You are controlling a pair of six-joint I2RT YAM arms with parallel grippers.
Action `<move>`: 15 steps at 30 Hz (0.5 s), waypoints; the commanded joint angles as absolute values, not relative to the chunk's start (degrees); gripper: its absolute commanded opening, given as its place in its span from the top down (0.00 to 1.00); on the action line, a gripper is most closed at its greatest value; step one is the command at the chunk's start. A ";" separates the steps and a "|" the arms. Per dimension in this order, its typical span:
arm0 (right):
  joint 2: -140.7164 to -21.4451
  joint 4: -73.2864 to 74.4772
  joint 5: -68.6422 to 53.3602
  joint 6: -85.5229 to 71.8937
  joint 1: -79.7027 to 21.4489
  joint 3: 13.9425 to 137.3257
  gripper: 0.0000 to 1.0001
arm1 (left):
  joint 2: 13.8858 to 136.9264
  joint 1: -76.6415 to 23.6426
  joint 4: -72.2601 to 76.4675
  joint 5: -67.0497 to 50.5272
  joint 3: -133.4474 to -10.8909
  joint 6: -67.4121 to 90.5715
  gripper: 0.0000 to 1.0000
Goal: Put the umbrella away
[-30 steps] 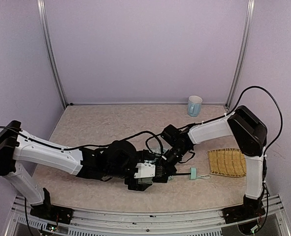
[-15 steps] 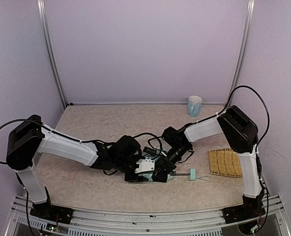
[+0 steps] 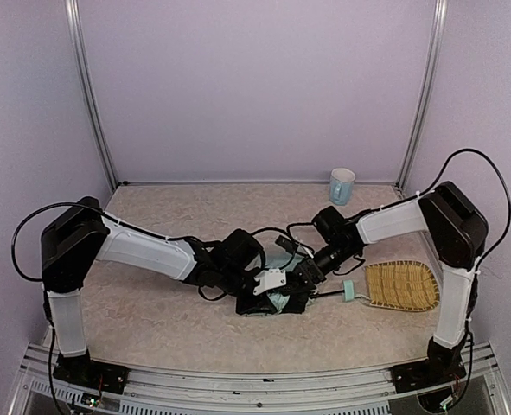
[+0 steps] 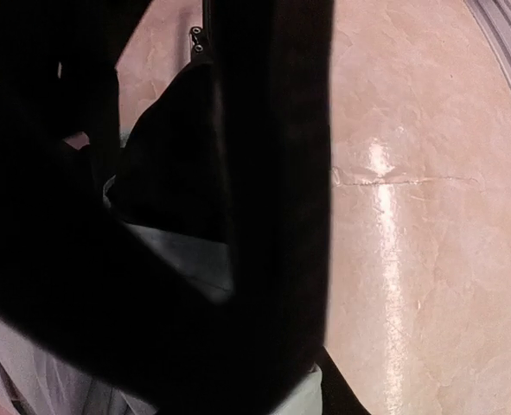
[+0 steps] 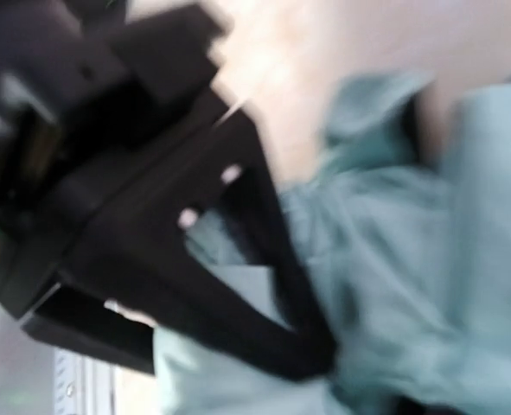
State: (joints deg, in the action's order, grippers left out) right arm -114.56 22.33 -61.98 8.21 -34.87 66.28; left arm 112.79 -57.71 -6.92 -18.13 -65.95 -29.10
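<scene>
The umbrella (image 3: 278, 302) lies collapsed mid-table, its mint fabric bunched under both grippers. Its thin black shaft runs right to the small mint handle (image 3: 348, 290). My left gripper (image 3: 281, 296) is pressed down into the bundle and shut on the fabric. In the left wrist view, pale umbrella (image 4: 186, 252) cloth shows between the dark fingers (image 4: 272, 173). My right gripper (image 3: 308, 275) sits just right of it, over the bundle's far side, with its jaws apart. The blurred right wrist view is filled by crumpled umbrella (image 5: 411, 259) fabric, with the left arm's black fingers (image 5: 238, 322) across it.
A pale blue mug (image 3: 341, 185) stands at the back right by the wall. A woven yellow straw mat (image 3: 400, 286) lies at the right, its left edge next to the umbrella handle. Black cables loop over both arms near the bundle.
The left gripper has closed on the umbrella fabric. The right gripper has let go and drawn back to the right. The bundle and handle have shifted right, toward the mat.
</scene>
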 commanded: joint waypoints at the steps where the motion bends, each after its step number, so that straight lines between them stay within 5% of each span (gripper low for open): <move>1: -106.30 15.43 -55.21 3.79 -32.11 62.07 0.15 | 121.00 -56.93 -24.82 -25.35 -64.84 -21.76 0.78; 9: -87.60 12.67 -38.96 8.33 -32.07 54.02 0.15 | 124.95 -51.42 -33.21 -37.84 -70.51 -20.09 0.82; 15: -72.76 -6.67 -24.34 23.04 -41.31 36.28 0.13 | 128.51 -48.87 -37.83 -44.91 -73.81 -21.51 0.82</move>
State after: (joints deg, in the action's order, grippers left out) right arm -78.19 6.55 -35.57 12.23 -34.96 44.99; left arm 121.08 -49.39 -18.65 -41.91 -76.44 -22.76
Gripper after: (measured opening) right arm 0.863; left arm 0.289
